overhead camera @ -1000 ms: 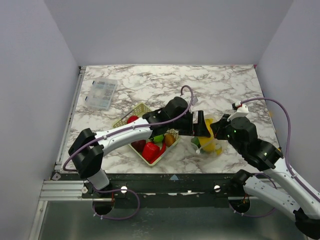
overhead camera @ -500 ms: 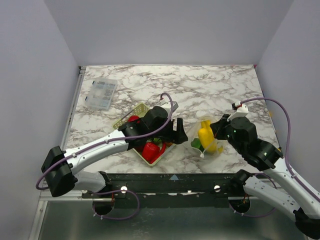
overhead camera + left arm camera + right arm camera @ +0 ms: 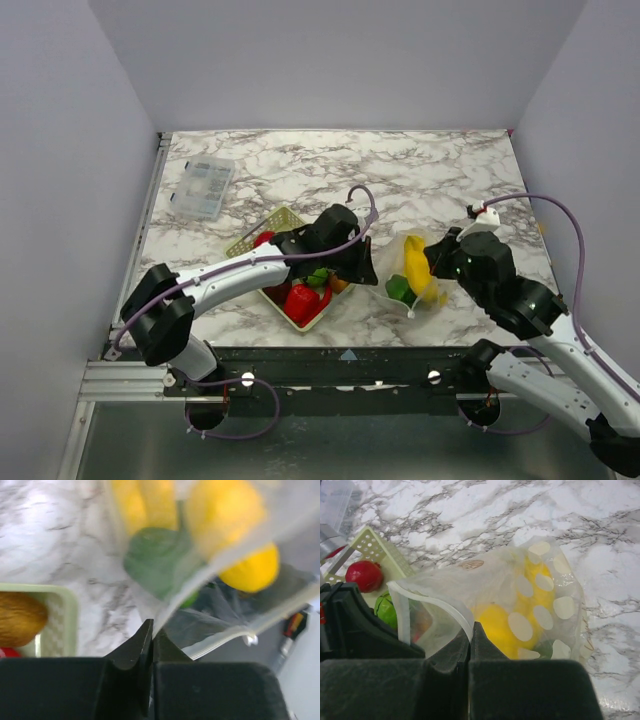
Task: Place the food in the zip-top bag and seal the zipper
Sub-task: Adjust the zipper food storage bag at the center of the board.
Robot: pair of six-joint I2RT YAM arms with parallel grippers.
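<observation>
The zip-top bag lies right of the basket, its mouth held up between my two grippers. Through the film show a yellow banana, a lemon and a green piece. My left gripper is shut on the bag's left edge. My right gripper is shut on the zipper at the bag's right side. More food stays in the basket: a red pepper, a round red fruit, a green one and a brown one.
The pale yellow mesh basket sits just left of the bag, under my left arm. A clear compartment box lies at the back left. The table's front edge runs close below the bag and basket.
My left gripper drew back from over the bag's mouth, then came to the bag's left edge and shut on it. The right gripper kept its hold.
</observation>
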